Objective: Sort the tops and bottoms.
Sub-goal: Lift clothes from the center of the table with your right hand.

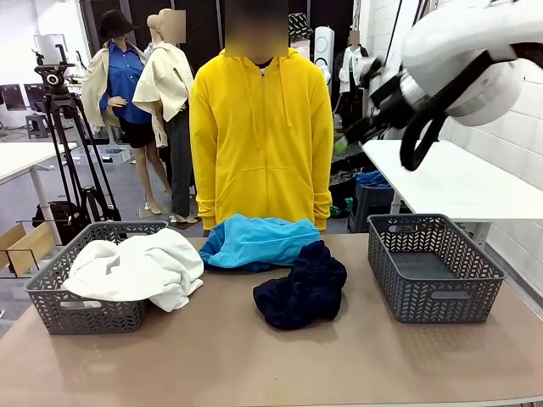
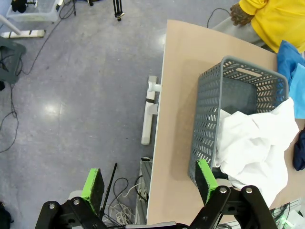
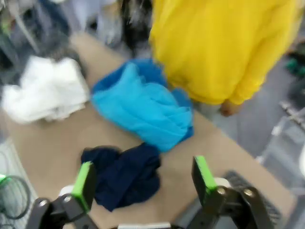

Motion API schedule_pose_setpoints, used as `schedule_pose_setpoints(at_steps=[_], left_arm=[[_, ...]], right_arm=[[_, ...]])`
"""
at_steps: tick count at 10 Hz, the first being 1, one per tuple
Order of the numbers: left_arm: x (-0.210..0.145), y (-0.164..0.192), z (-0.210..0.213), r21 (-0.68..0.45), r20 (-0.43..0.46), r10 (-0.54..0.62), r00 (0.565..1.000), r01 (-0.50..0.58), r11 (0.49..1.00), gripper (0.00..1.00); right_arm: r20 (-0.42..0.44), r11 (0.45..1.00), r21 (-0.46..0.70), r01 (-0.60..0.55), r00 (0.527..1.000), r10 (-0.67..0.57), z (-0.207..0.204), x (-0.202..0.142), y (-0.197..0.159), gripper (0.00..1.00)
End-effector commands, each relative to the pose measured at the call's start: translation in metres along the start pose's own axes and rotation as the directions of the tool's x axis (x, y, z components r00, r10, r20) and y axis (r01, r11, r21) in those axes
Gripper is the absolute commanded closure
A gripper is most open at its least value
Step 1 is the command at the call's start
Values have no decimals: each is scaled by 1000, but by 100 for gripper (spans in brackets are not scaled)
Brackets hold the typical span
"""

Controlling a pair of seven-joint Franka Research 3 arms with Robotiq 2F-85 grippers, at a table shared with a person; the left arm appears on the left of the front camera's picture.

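Observation:
A white shirt (image 1: 136, 267) lies in the left grey basket (image 1: 51, 297) and spills over its near-right rim onto the table. Bright blue tops (image 1: 250, 242) sit in a heap at the table's far middle, in front of the person in the yellow hoodie. The dark navy bottoms (image 1: 301, 287) are crumpled just in front of them. My left gripper (image 2: 150, 183) hangs open high above the table's left end, beside that basket (image 2: 209, 124) with the white shirt (image 2: 255, 148). My right gripper (image 3: 145, 179) is open in the air above the table, angled toward the navy bottoms (image 3: 125, 174) and blue tops (image 3: 143, 107).
A second grey basket (image 1: 433, 264) with nothing in it stands at the table's right. My right arm (image 1: 467, 64) is raised at the upper right. A person stands at the far edge with hands down. A tripod and a white table stand behind.

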State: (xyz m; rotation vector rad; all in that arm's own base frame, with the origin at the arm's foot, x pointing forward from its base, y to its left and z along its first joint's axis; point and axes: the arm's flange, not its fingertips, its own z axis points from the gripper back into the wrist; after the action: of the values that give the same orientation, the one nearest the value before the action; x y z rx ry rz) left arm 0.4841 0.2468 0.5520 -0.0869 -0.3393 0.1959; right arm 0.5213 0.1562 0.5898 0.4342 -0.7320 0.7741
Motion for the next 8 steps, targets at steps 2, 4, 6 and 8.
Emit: schedule_pose_setpoints(at_steps=[2, 4, 6, 8], left_arm=[[-1, 2, 1, 6, -1, -1, 1000, 1, 1000, 0], [-1, 2, 1, 6, -1, -1, 1000, 1, 1000, 0], [-1, 2, 1, 6, -1, -1, 1000, 1, 1000, 0], [-1, 2, 1, 6, -1, -1, 1000, 1, 1000, 0]], right_arm=[[-241, 995, 94, 37, 971, -14, -56, -11, -19, 0], [-398, 994, 111, 19, 917, 27, -87, -40, -2, 0], [-475, 992, 69, -103, 872, 123, -94, -62, 22, 0], [-444, 993, 110, -41, 892, 86, -104, -57, 9, 0]])
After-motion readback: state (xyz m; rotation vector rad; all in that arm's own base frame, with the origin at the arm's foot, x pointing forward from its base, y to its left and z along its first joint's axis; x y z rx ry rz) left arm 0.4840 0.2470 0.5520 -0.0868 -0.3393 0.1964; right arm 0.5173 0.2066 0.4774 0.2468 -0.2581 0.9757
